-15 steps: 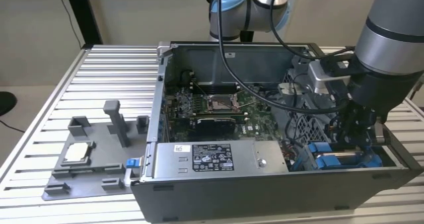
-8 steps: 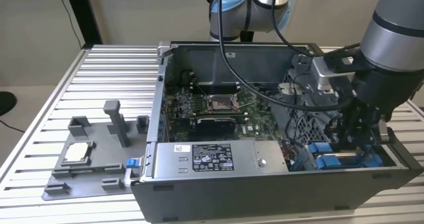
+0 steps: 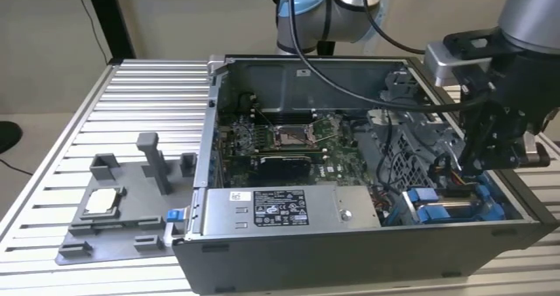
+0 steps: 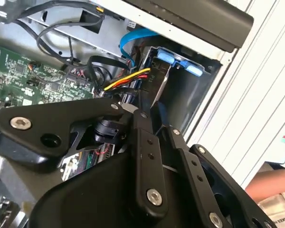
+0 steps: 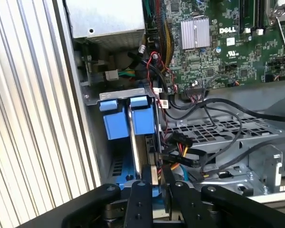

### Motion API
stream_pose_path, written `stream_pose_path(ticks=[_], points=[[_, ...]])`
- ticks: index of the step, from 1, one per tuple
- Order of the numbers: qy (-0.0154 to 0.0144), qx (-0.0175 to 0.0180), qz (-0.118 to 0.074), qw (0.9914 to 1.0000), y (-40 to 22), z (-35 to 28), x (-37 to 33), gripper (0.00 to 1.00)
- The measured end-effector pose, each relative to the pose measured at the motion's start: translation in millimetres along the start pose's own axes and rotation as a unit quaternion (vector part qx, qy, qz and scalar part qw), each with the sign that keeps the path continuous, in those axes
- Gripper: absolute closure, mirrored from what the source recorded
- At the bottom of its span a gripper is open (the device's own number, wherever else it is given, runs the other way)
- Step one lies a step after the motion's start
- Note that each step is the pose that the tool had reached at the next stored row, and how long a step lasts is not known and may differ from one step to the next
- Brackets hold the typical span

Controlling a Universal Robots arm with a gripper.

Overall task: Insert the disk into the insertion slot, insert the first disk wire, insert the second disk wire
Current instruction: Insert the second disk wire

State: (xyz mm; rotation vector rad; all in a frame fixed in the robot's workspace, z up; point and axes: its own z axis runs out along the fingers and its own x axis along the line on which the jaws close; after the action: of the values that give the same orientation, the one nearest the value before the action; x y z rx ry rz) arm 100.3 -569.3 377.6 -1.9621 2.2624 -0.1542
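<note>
The disk (image 5: 135, 147) stands on edge inside the insertion slot (image 5: 92, 137), its silver side showing between two bright blue carrier tabs (image 5: 116, 118). In the exterior view the blue carrier (image 3: 433, 211) sits in the case's front corner on the exterior view's right. My gripper (image 5: 156, 178) hangs right over the disk's rear end, just above the case (image 3: 473, 171). A black plug on yellow, red and black wires (image 5: 178, 142) lies just beside the disk. In the second wrist view a flat blue cable (image 4: 133, 40) curls toward the blue tabs (image 4: 166, 56), past my gripper (image 4: 152, 111).
A grey box with a white sticker (image 3: 280, 207) fills the case front. The green board with its square socket (image 3: 289, 135) lies behind it. A perforated metal cage (image 5: 218, 130) with black cables flanks the slot. A grey fixture plate (image 3: 122, 204) rests on the slatted table (image 3: 140, 92). A person's hand (image 4: 270, 183) is nearby.
</note>
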Motion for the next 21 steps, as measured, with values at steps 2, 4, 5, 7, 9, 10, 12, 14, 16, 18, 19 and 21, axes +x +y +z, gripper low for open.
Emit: stream_pose_path(ticks=[2,4,5,7,9,10,12,14,16,18,19,21], points=[[0.0003,-0.0003,0.0,1.0,-1.1,-6.4,-0.3,0.0],[0.0003,-0.0003,0.0,1.0,-1.1,-6.3,-0.3,0.0],[0.0002,-0.0003,0.0,1.0,-1.1,-6.3,-0.3,0.0],[0.0003,-0.0003,0.0,1.0,-1.1,-6.3,-0.3,0.0],[0.0006,-0.0018,0.0,1.0,-1.3,-6.3,-0.3,0.0],[0.0013,-0.0059,0.0,0.99998,-1.9,-6.4,-0.4,0.0],[0.003,-0.0169,0.001,0.99985,-3.1,-6.0,-0.6,0.0],[0.0059,-0.0314,0.001,0.99949,-4.4,-5.8,-0.8,0.0],[0.0088,-0.0427,0.001,0.99905,-6.1,-5.4,-1.0,0.0],[0.0092,-0.0443,0.001,0.99898,-6.4,-5.4,-1.1,0.0],[0.0093,-0.0443,0.001,0.99897,-6.4,-5.5,-1.0,0.0],[0.0093,-0.0444,0.001,0.99897,-6.5,-5.5,-1.1,0.0]])
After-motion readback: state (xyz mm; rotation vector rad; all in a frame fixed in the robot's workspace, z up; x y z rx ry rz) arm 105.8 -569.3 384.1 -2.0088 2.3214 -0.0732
